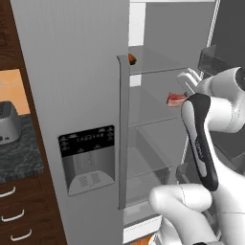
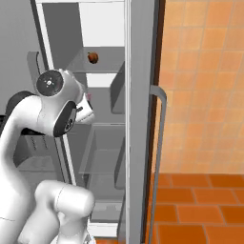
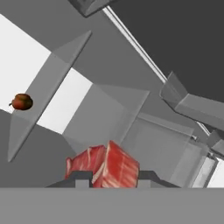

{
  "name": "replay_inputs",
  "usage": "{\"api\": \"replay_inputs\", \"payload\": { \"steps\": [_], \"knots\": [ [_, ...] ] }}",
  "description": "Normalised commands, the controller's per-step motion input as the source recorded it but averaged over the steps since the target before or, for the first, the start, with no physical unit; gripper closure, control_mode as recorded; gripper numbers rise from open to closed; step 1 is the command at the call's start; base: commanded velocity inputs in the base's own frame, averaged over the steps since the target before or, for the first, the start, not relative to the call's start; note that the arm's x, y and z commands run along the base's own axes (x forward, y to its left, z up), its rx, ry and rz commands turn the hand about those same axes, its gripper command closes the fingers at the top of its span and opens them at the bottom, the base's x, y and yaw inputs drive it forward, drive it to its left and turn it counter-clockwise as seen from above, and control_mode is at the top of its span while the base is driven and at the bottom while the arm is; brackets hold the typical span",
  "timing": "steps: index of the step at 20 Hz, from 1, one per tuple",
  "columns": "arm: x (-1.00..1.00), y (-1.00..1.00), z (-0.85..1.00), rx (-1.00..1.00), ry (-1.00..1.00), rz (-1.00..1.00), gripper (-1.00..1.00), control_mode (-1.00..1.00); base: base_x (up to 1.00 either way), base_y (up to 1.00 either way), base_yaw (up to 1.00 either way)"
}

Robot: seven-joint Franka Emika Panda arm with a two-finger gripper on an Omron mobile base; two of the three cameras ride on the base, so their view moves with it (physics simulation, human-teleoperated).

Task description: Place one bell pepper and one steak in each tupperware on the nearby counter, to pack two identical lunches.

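Note:
I am reaching into the open fridge. A pink-red steak (image 3: 107, 168) with white marbling sits between my gripper's (image 3: 111, 178) two dark finger tips, which are shut on it. From the left base, the steak (image 1: 175, 99) shows at a glass shelf's edge, right by my hand. One small orange-red bell pepper (image 3: 22, 102) lies on the shelf above, also visible as the bell pepper (image 1: 132, 59) and bell pepper (image 2: 93, 57) from the two bases. A strip of the black stone counter (image 1: 19, 155) lies far left. The tupperware is out of view.
The grey fridge door (image 1: 72, 95) with its dispenser panel (image 1: 87, 158) and long handle (image 1: 123, 129) stands left of my arm. The other door (image 2: 140, 119) stands to the right. A silver toaster (image 1: 7, 122) sits on the counter over wooden drawers (image 1: 14, 215).

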Motion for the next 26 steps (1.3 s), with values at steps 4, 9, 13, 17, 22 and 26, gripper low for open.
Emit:
{"api": "replay_inputs", "payload": {
  "steps": [4,9,13,17,22,26],
  "knots": [
    [0.0,0.0,0.0,0.0,0.0,0.0,1.0,1.0,-1.0,0.69,0.18],
    [0.0,0.0,0.0,0.0,0.0,0.0,1.0,1.0,-0.6,1.0,0.39],
    [0.0,0.0,0.0,0.0,0.0,0.0,1.0,1.0,-0.16,1.0,0.57],
    [0.0,0.0,0.0,0.0,0.0,0.0,1.0,1.0,0.07,1.0,0.55],
    [0.0,0.0,0.0,0.0,0.0,0.0,1.0,1.0,0.61,1.0,0.43],
    [0.0,0.0,0.0,0.0,0.0,0.0,1.0,1.0,1.0,1.0,0.2]
  ]
}}
